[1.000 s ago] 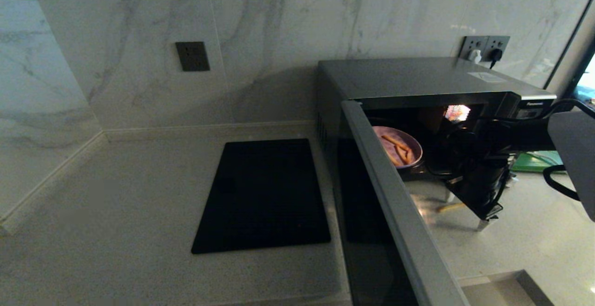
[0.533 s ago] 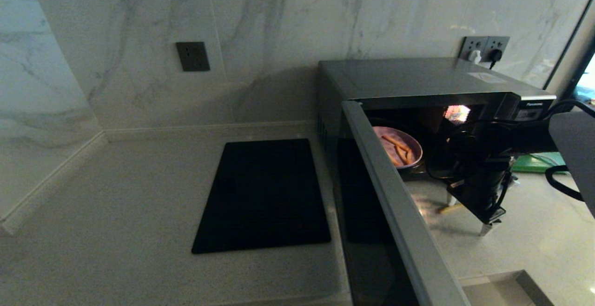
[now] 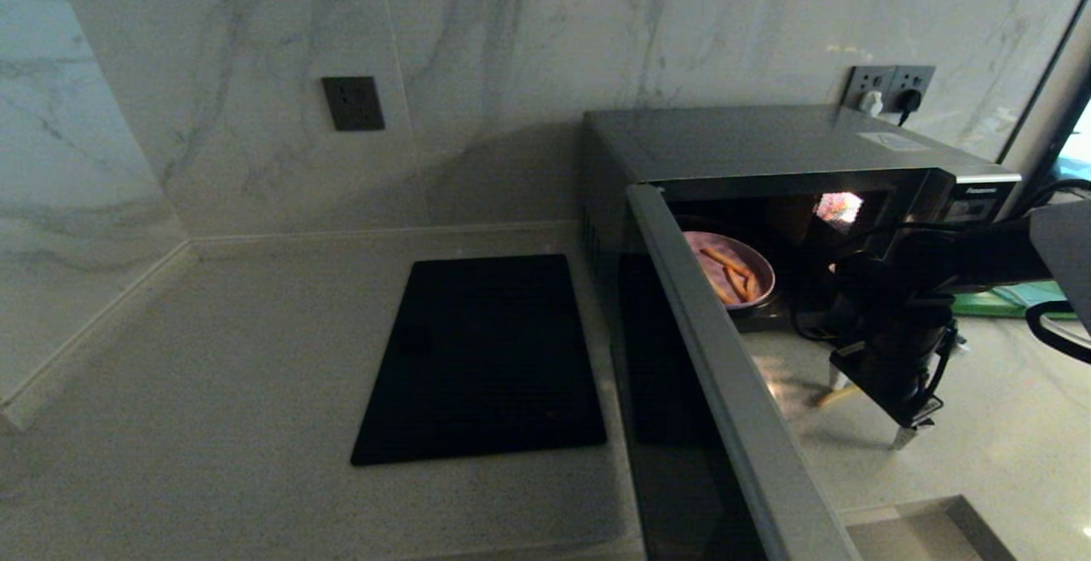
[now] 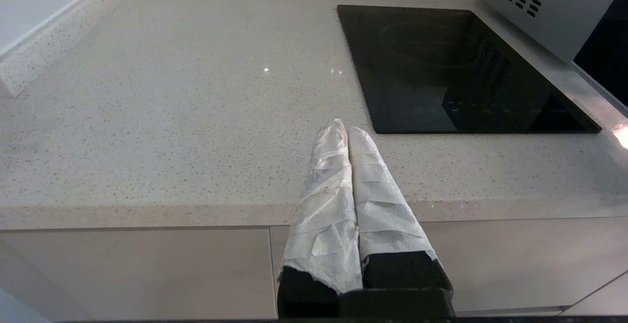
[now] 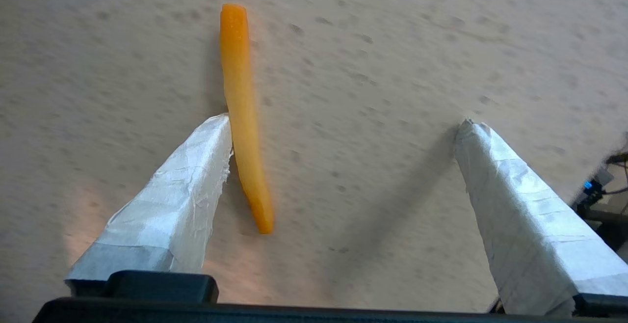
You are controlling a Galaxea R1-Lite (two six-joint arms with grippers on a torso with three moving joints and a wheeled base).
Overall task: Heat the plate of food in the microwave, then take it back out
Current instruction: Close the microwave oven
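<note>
The microwave (image 3: 767, 147) stands at the back right with its door (image 3: 724, 382) swung wide open toward me. Inside, on the left of the lit cavity, rests the plate of food (image 3: 731, 272), pale lilac with a few orange sticks. My right gripper (image 3: 869, 412) hangs open over the counter in front of the cavity, pointing down. One loose orange fry (image 5: 244, 117) lies on the counter beside one of its fingers (image 5: 171, 200), also seen as a fry (image 3: 831, 395) in the head view. My left gripper (image 4: 343, 129) is shut and empty at the counter's front edge.
A flat black slab (image 3: 486, 356) lies on the counter left of the microwave; it also shows as the slab (image 4: 456, 67) ahead of the left gripper. A green board (image 3: 1014, 298) lies behind the right arm. Wall sockets (image 3: 886, 88) sit above the microwave.
My right gripper has moved a little to the right over the counter in front of the microwave. The plate stays in the cavity. The door has not moved.
</note>
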